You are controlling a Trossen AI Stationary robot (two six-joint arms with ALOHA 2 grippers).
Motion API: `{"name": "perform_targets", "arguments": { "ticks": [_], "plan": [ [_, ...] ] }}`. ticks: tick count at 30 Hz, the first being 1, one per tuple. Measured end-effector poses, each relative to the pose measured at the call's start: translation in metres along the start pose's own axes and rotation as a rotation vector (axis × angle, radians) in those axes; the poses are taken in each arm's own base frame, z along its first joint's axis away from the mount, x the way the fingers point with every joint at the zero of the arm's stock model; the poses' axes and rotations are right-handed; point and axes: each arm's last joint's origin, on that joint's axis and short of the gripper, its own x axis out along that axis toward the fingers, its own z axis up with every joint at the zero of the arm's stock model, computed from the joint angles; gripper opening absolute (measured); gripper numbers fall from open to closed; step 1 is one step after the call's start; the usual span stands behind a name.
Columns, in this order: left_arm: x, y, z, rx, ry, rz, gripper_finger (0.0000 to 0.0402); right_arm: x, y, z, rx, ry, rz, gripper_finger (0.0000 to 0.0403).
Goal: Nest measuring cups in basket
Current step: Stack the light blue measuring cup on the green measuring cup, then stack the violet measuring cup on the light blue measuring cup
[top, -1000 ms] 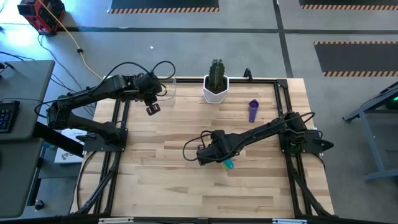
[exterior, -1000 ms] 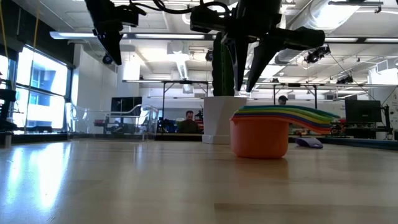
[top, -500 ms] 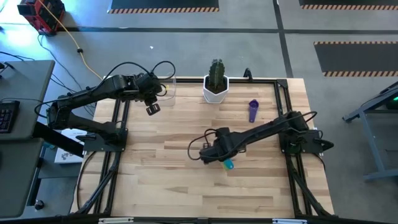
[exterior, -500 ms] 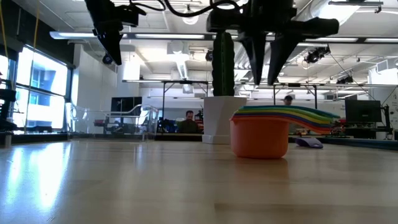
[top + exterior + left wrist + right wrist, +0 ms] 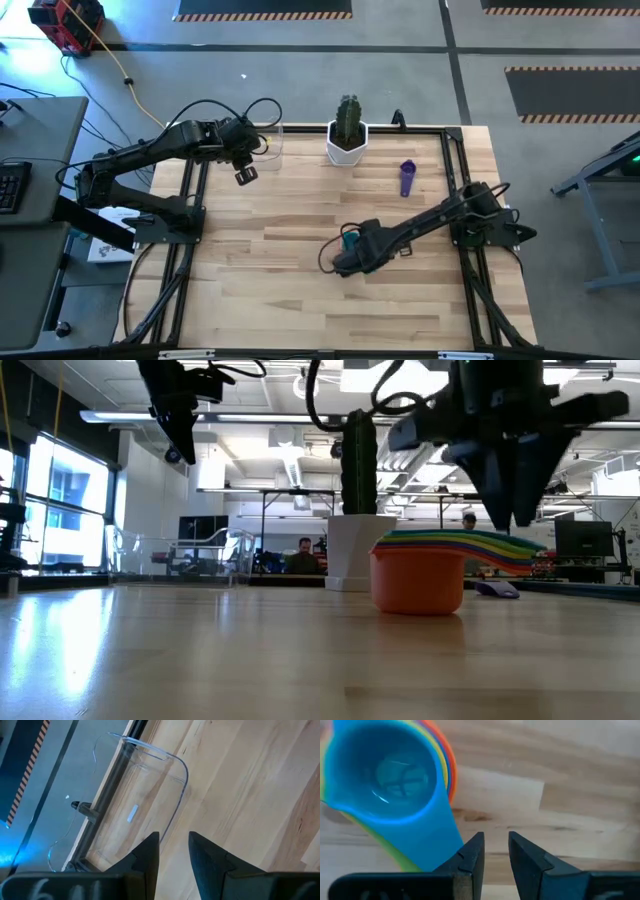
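One stack of nested measuring cups (image 5: 395, 780) (light blue innermost) stands mid-counter (image 5: 260, 290), well apart from the basket (image 5: 142, 802) at the far left corner. The right gripper (image 5: 492, 851), fingers narrowly parted and empty, hangs beside the handles. The left gripper (image 5: 172, 851), likewise parted, waits beside the basket. Risk: a glancing grasp could topple or scatter the stack.

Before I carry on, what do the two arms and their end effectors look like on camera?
Both arms are dark, jointed, with black cables looping loosely alongside. The left end effector and right end effector each have two flat, dark, tapered fingers on a black crossbar; the left bar carries faint pale markings.
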Motion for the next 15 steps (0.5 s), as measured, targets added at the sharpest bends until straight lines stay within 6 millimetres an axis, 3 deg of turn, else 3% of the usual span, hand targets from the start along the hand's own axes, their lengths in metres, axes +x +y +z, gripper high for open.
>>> {"name": "perform_targets", "arguments": {
  "ticks": [6, 15],
  "plan": [
    [0.0, 0.0, 0.0, 0.0, 0.0, 0.0, 0.0097, 0.018, 0.003, -0.01, -0.003, 0.043, 0.045, 0.0078],
    [0.0, 0.0, 0.0, 0.0, 0.0, 0.0, 0.0097, 0.018, 0.005, -0.01, -0.016, 0.055, 0.061, 0.0078]
  ]
}}
